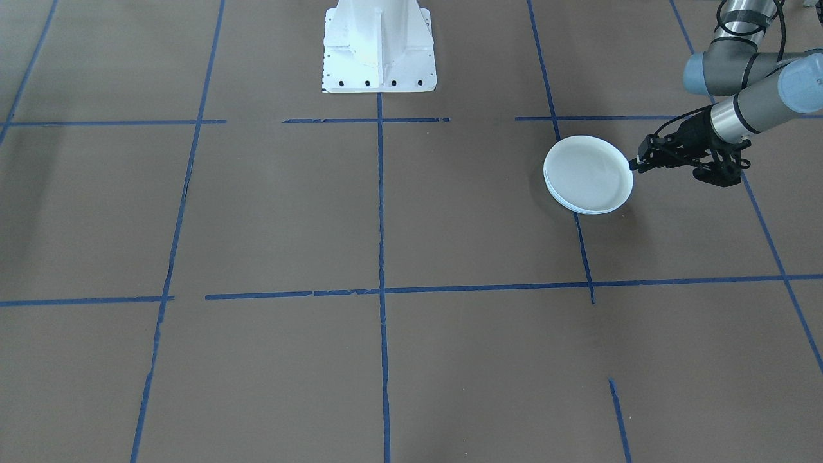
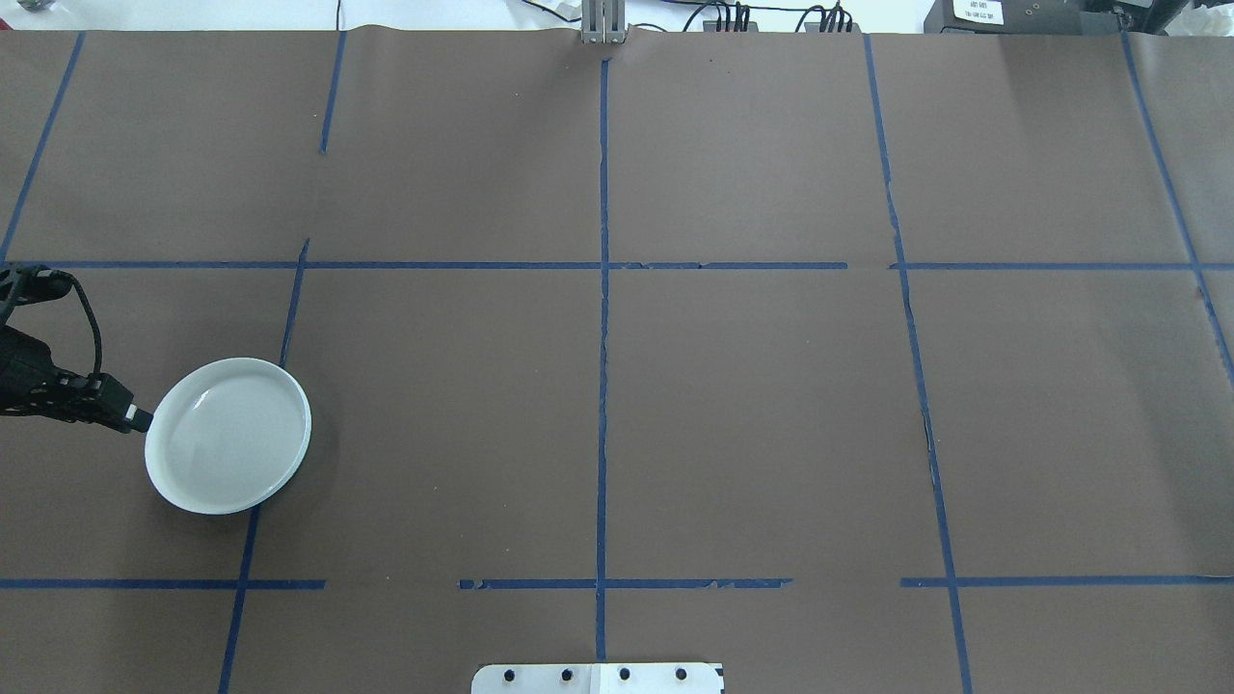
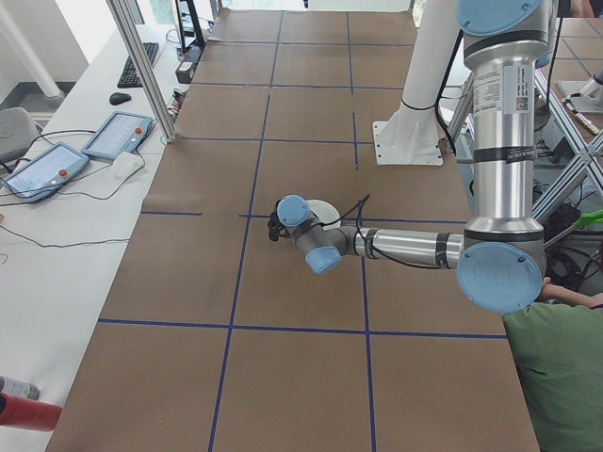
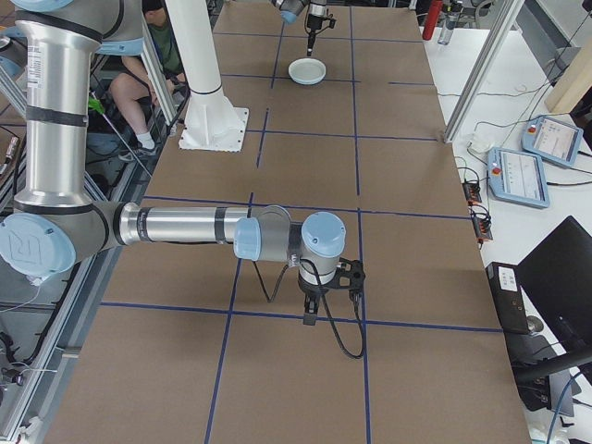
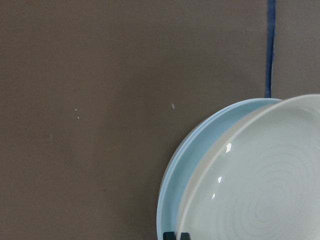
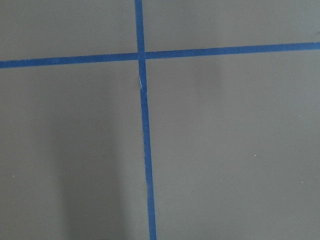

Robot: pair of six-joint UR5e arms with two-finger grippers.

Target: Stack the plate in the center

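Overhead exterior view: my left gripper [image 2: 138, 418] is at the outer edge of a plate stack lying on the table [image 2: 675, 405], well over on my left side and far from the middle of the taped grid. The left wrist view resolves the stack: a glossy plate with concentric rings [image 5: 265, 175] sits on top of the matte pale blue plate [image 5: 175, 185], and the blue rim shows as a crescent beside it.

Jaw state, left: the tips meet the rim of the stack in both the overhead and front-facing views, and two dark tips show at the bottom of the wrist view against the plate edge. I cannot tell whether they are clamped on the rim or merely touching it.

My right gripper [image 4: 313, 310] appears only in the exterior right view, pointing down over bare table beside a tape line [image 6: 145, 150]; its jaw state cannot be determined.

Step in hand, as I judge it: acquiring or shifting the stack at its rim. The next move calls for a firm pinch on the rim, a level lift so that the upper plate does not slide off, and travel toward the table's centre.
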